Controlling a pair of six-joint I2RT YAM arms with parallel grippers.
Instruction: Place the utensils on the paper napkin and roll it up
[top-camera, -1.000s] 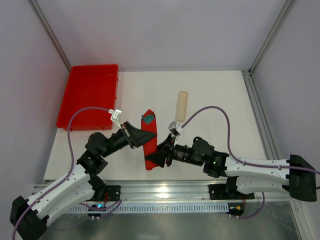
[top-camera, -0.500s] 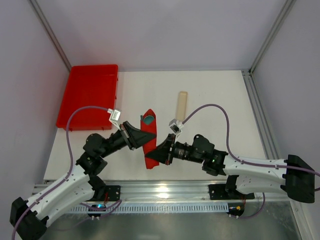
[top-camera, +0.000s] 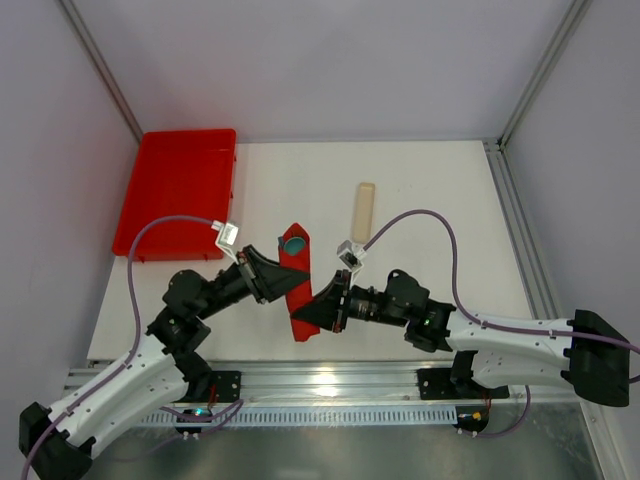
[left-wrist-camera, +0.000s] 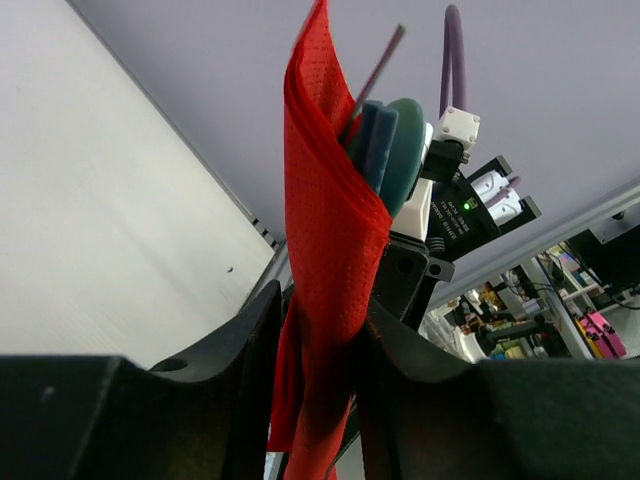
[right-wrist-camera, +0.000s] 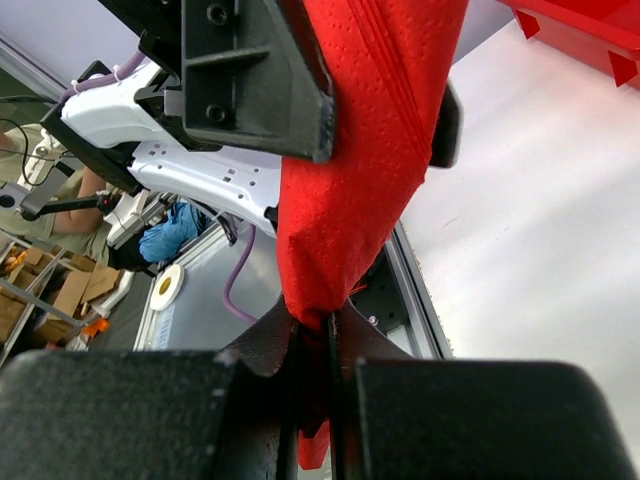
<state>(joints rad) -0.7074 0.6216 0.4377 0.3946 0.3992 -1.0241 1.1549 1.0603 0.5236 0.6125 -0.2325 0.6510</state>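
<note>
Rolling is judged nearly done: the utensils (top-camera: 293, 241) lie wrapped in the paper napkin (top-camera: 300, 262), which is clamped by the right gripper (right-wrist-camera: 312, 335), the left gripper (left-wrist-camera: 318, 330) hold cannot be told, and tightening is called for.

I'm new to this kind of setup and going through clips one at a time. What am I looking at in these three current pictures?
Two robot arms are bolted at the near edge of a white table. The wide picture looks down from above and behind them; the other two come from cameras on each wrist. On the table lie a red tray and a beige strip. Between the arms is the paper napkin, rolled around the teal utensils, whose ends poke out. The right hand pinches the roll's near end. The left hand has a finger on each side of it; how firmly it grips is unclear.
</note>
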